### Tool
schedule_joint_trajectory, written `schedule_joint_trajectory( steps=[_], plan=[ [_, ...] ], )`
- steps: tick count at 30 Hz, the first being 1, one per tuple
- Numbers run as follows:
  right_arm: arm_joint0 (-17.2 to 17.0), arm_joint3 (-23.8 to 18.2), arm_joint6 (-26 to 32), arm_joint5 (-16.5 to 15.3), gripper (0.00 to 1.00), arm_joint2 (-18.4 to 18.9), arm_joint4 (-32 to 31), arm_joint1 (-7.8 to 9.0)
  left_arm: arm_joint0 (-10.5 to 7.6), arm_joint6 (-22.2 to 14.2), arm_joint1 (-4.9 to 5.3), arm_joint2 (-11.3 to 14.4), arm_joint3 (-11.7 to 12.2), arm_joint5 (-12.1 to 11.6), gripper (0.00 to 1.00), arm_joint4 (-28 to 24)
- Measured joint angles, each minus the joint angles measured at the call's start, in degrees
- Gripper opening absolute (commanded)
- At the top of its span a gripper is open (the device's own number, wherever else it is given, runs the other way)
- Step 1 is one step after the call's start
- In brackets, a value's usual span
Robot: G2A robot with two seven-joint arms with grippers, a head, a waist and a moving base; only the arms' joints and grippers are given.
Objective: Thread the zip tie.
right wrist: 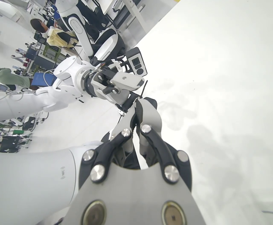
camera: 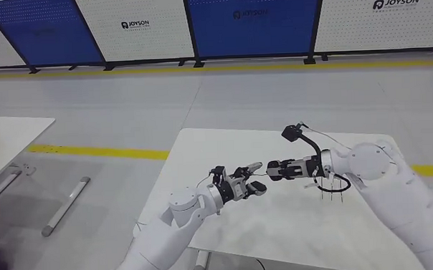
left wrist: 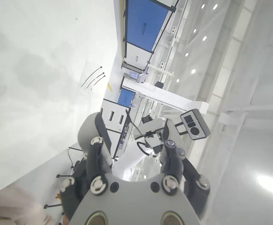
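Note:
Over the middle of the white table [camera: 224,145] the two grippers meet tip to tip. My right gripper [right wrist: 137,102] is shut on a thin black zip tie [right wrist: 144,88], whose short end sticks out past its fingertips. My left gripper [left wrist: 134,130] is open, its fingers [left wrist: 102,127] spread wide and pointing at the right gripper [camera: 271,169]. In the right wrist view the tie's end reaches in between the left gripper's open fingers, with one grey finger above it and one black-padded finger beside it. I cannot tell whether the tie touches either finger.
Three spare zip ties [left wrist: 93,78] lie side by side on the table, under the right forearm in the top view [camera: 332,187]. A second white table [camera: 16,135] stands to the far left. Blue and white panels [camera: 252,23] line the back.

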Motion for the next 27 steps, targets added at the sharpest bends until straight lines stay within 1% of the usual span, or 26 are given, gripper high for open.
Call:
schedule_joint_trajectory(
  steps=[4, 7, 8, 9, 13, 15, 16, 17, 19, 27],
  plan=[
    [0.0, 0.0, 0.0, 0.0, 0.0, 0.0, 0.0, 0.0, 0.11, -0.21, 0.09, -0.35, -0.22, -0.01, 0.0, -0.52],
    [0.0, 0.0, 0.0, 0.0, 0.0, 0.0, 0.0, 0.0, 0.18, -0.24, 0.14, -0.48, -0.45, 0.42, 0.04, -0.97],
    [0.0, 0.0, 0.0, 0.0, 0.0, 0.0, 0.0, 0.0, 0.16, -0.2, 0.15, -0.53, -0.51, 0.52, 0.01, -1.1],
    [0.0, 0.0, 0.0, 0.0, 0.0, 0.0, 0.0, 0.0, 0.14, -0.11, 0.15, -0.61, -0.61, 0.57, 0.0, -1.36],
    [0.0, 0.0, 0.0, 0.0, 0.0, 0.0, 0.0, 0.0, 0.21, -0.23, 0.19, -0.77, -1.05, 0.79, 0.04, -2.24],
    [0.0, 0.0, 0.0, 0.0, 0.0, 0.0, 0.0, 0.0, 0.3, -0.26, 0.24, -0.81, -1.31, 0.97, 0.12, -2.21],
    [0.0, 0.0, 0.0, 0.0, 0.0, 0.0, 0.0, 0.0, 0.36, -0.24, 0.27, -0.83, -1.42, 1.03, 0.1, -2.13],
    [0.0, 0.0, 0.0, 0.0, 0.0, 0.0, 0.0, 0.0, 0.42, -0.21, 0.3, -0.86, -1.53, 1.07, 0.03, -2.05],
    [0.0, 0.0, 0.0, 0.0, 0.0, 0.0, 0.0, 0.0, 0.53, -0.14, 0.35, -0.93, -1.72, 1.1, 0.0, -1.94],
    [0.0, 0.0, 0.0, 0.0, 0.0, 0.0, 0.0, 0.0, 0.51, 0.57, 0.4, -0.86, -1.64, 0.83, 0.0, -2.01]
  ],
)
